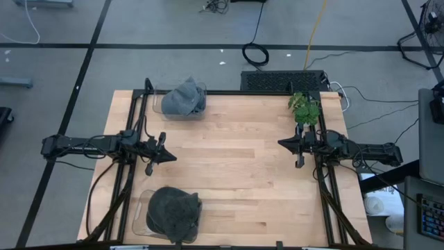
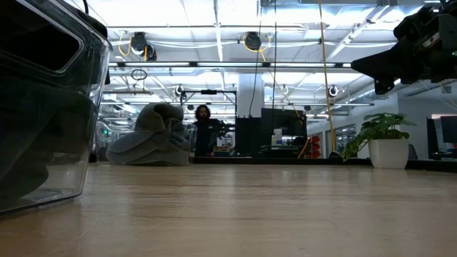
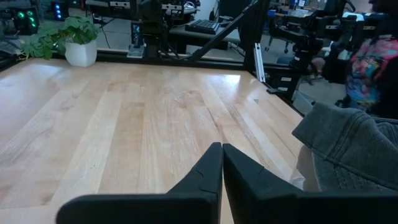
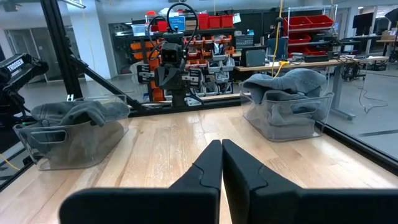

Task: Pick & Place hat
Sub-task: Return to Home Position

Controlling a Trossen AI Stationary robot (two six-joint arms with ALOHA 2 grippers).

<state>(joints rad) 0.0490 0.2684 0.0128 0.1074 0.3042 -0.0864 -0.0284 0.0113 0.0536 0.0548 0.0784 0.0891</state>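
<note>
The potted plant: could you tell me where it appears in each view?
High view: potted plant at the table's upper-right edge.
Low view: right of centre, on the far edge.
Left wrist view: across the table, at its corner.
Right wrist view: not in it.
Shared landmark: the wooden table.

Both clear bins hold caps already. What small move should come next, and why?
Probably just settle both arms at home: the dark cap sits in one clear bin, the grey cap in the other bin, no cap lies loose on the table, and the left gripper and right gripper are shut, empty, at the table's sides.
</note>
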